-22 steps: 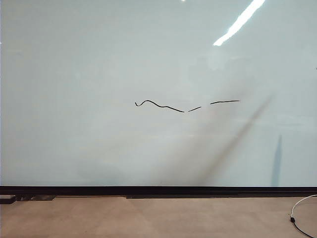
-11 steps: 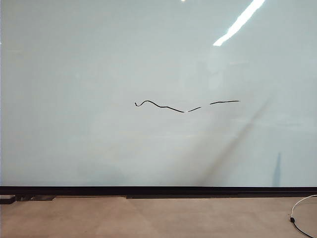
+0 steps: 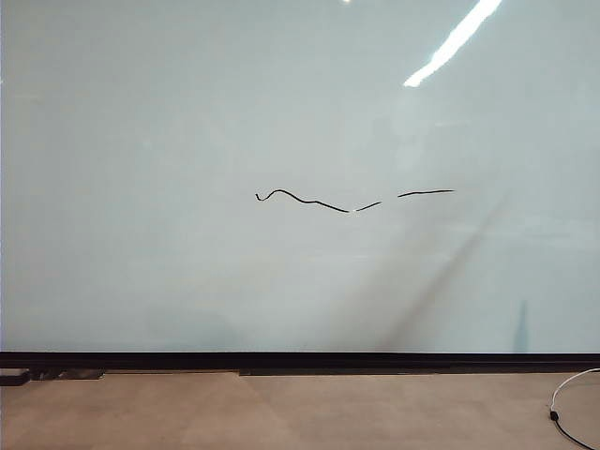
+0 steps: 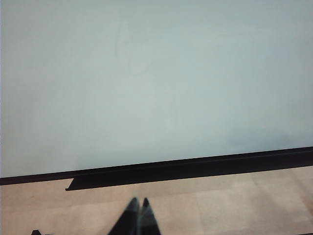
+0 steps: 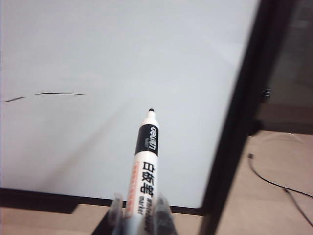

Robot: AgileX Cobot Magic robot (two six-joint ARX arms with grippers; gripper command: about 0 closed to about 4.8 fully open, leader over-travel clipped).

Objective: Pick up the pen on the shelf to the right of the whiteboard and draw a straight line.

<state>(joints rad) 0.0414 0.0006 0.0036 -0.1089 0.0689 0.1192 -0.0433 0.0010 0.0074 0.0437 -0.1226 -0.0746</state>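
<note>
The whiteboard fills the exterior view, with a black strip along its lower edge. On it runs the straight line, a thin black stroke, wavy and broken into three pieces. Neither gripper shows in the exterior view. In the right wrist view my right gripper is shut on the pen, a white marker with a black collar and dark tip pointing at the board, apart from it; the line's end piece lies off to the side. My left gripper is shut and holds nothing, over the floor before the board.
A white cable with a black plug lies on the tan floor at the lower right of the exterior view. The board's black side frame stands beside the pen, with the cable beyond it.
A narrow dark shadow at the board's lower right has shrunk and sunk toward the black strip. The line is unchanged.
</note>
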